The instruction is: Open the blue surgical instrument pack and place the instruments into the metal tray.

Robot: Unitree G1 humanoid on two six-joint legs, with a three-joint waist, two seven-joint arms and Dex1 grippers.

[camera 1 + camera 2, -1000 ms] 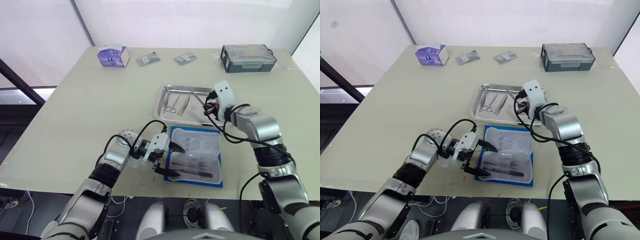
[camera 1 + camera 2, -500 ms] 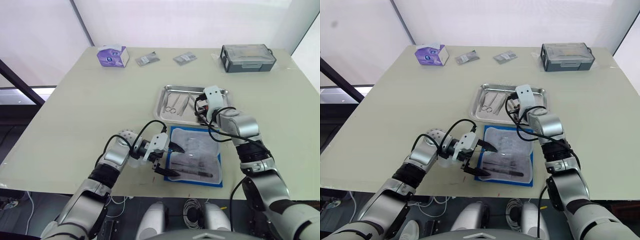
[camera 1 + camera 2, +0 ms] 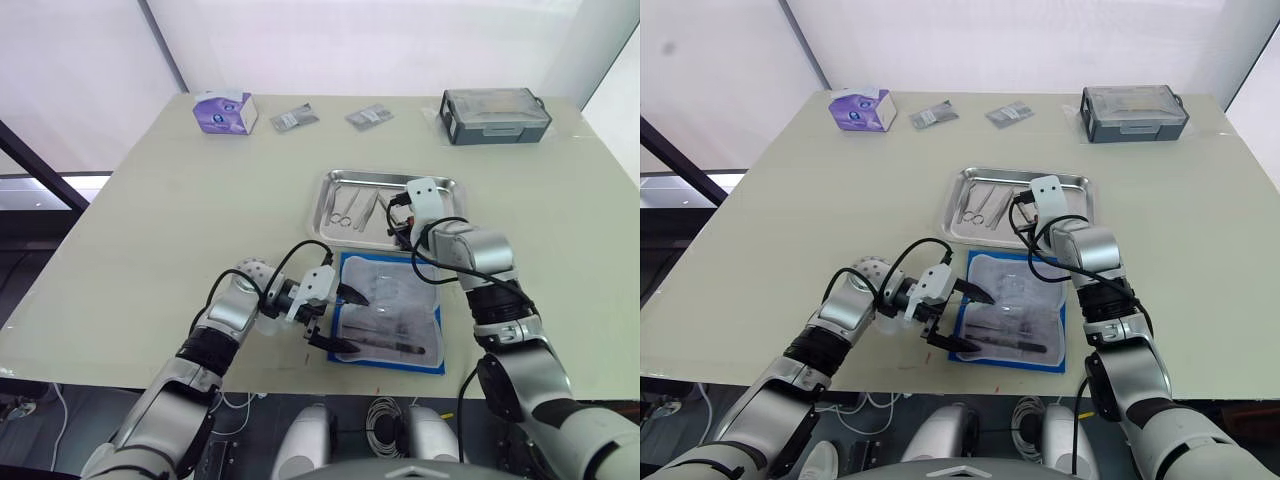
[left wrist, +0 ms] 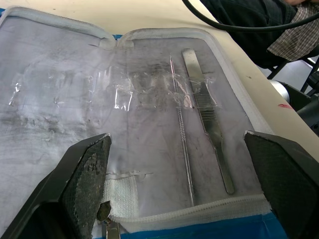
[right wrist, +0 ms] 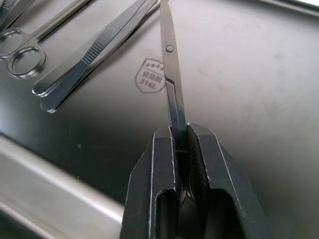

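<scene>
The blue surgical instrument pack (image 3: 388,312) lies open at the table's near edge, just in front of the metal tray (image 3: 330,209). Its whitish-clear inner layer holds two slim silvery tools (image 4: 209,122). The left gripper (image 3: 338,318) is spread wide over the pack's left side. The right gripper (image 5: 181,149) is clamped on scissors (image 5: 169,69) over the tray, beside tweezers (image 5: 94,52).

Purple tissue box (image 3: 225,110), sachets (image 3: 296,119), perhaps foil, grey box (image 3: 496,115).

scissors (image 5: 172,79) handles hidden between the right arm's jaws, tweezers (image 5: 94,52) tips cut off by the edge
</scene>
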